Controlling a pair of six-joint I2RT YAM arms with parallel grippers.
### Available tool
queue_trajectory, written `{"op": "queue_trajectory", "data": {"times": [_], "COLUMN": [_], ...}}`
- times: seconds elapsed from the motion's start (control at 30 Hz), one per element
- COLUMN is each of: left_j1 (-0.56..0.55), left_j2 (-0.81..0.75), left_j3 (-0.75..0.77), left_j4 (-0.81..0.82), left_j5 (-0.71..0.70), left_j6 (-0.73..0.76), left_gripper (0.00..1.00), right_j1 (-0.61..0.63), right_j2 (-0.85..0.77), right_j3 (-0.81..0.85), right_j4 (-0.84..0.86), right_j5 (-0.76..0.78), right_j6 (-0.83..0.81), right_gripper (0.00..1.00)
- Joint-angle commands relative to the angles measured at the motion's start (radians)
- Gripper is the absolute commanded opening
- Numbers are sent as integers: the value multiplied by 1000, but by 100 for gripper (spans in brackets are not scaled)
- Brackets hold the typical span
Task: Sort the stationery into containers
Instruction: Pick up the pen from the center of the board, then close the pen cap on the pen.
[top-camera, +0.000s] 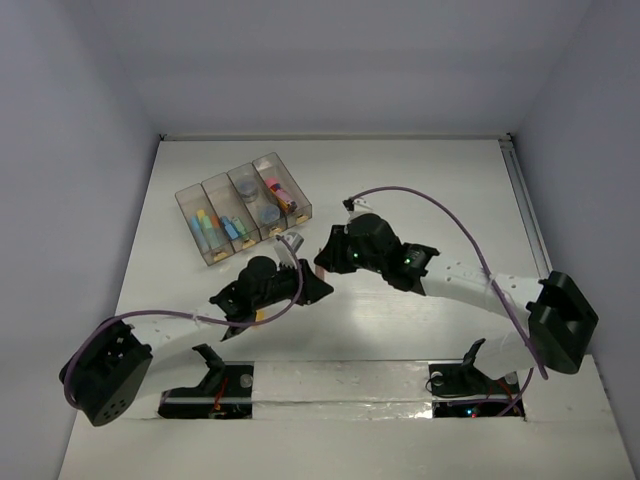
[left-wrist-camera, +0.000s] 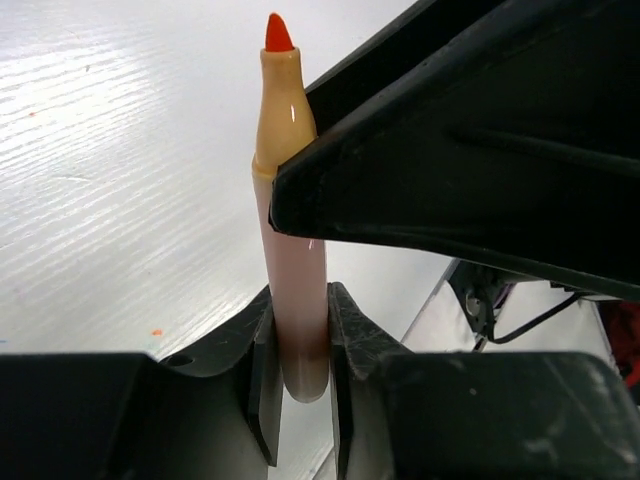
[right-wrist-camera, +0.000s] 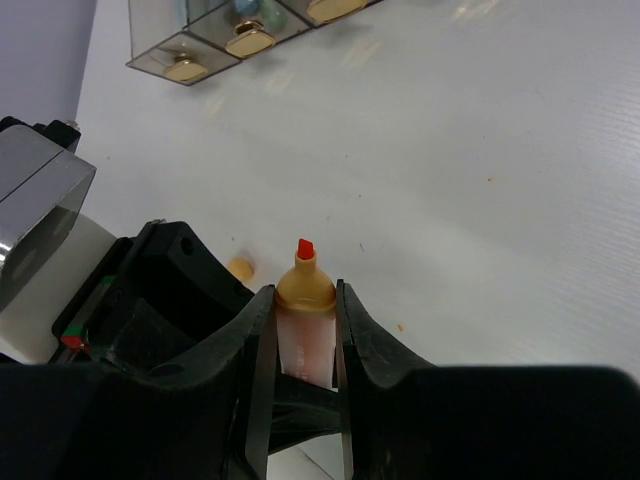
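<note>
Two grippers were found closed on one item. The left gripper (left-wrist-camera: 300, 340) had its fingers (left-wrist-camera: 262, 370) pressed against the lower barrel of an orange marker (left-wrist-camera: 295, 290), with no gap showing on either side. The right gripper (right-wrist-camera: 303, 330) was clamped on the same marker higher up, just beneath the tan collar, with its jaws narrowed to the width of the barrel. The marker was uncapped, and its orange-red tip (right-wrist-camera: 304, 248) stood clear past the right fingers. From the top view the two grippers met nose to nose over the white table (top-camera: 400, 180), just off the near right corner of the tray (top-camera: 192, 225). The marker itself was largely hidden there. It lay outside the tray, and whether it touched the table could not be determined.

The tray stood on the far left part of the table, four compartments side by side. The leftmost held yellow and blue pieces (top-camera: 205, 225), and the second a blue piece (top-camera: 231, 229). The third held two round grey pots (top-camera: 248, 187), and the rightmost pink and orange pieces (top-camera: 281, 190).

One small tan round piece (right-wrist-camera: 240, 268) lay on the table just beside the left gripper. Its identity could not be confirmed.
</note>
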Motion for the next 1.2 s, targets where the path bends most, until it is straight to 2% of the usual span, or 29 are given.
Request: {"op": "queue_trajectory", "data": {"times": [0.0,0.07,0.13,0.17,0.2,0.3,0.33,0.43,0.47,0.57,0.6,0.63,0.7,0.77,0.83,0.87,0.9,1.0,1.17], "left_j1": [-6,-6,-6,-6,-6,3,3,34,46,101,124,133,143,152,152,161,161,205,290], "left_j2": [-75,-125,-156,-186,-200,-266,-288,-365,-401,-476,-483,-486,-486,-484,-481,-474,-471,-454,-452], "left_j3": [45,57,81,94,117,178,187,256,285,397,463,500,587,620,641,648,648,645,634], "left_j4": [-29,-92,-139,-193,-225,-386,-447,-572,-665,-791,-849,-874,-908,-919,-910,-896,-881,-832,-769], "left_j5": [-41,-87,-112,-144,-159,-252,-286,-407,-450,-515,-527,-538,-576,-596,-590,-564,-549,-448,-175], "left_j6": [45,72,97,121,133,184,178,144,149,204,247,267,307,353,376,390,394,404,404], "left_gripper": [0,0,0,0,0,0,0,0,0,0,0,0,0,0,0,0,0,0,0], "right_j1": [0,0,0,0,0,-9,-9,-9,-9,-9,-9,-9,21,72,133,150,166,236,308], "right_j2": [-32,-32,-32,-35,-40,-84,-118,-161,-179,-166,-119,-88,9,72,168,199,230,346,512], "right_j3": [-8,-11,-11,-11,-12,-12,-14,-12,-11,-6,15,27,46,95,141,181,201,292,399], "right_j4": [58,58,52,52,50,21,4,-40,-51,-68,-79,-76,-59,-47,-63,-65,-67,-100,-116], "right_j5": [18,10,4,-2,-4,30,41,91,119,112,54,53,-43,-39,-37,-43,-50,-36,-53], "right_j6": [1,-1,-4,-12,-13,-38,-47,-76,-82,-111,-113,-113,-105,-105,-93,-87,-72,-53,-16], "right_gripper": [0,1,16,25,46,77,80,81,79,54,28,20,13,13,22,30,48,69,70]}}
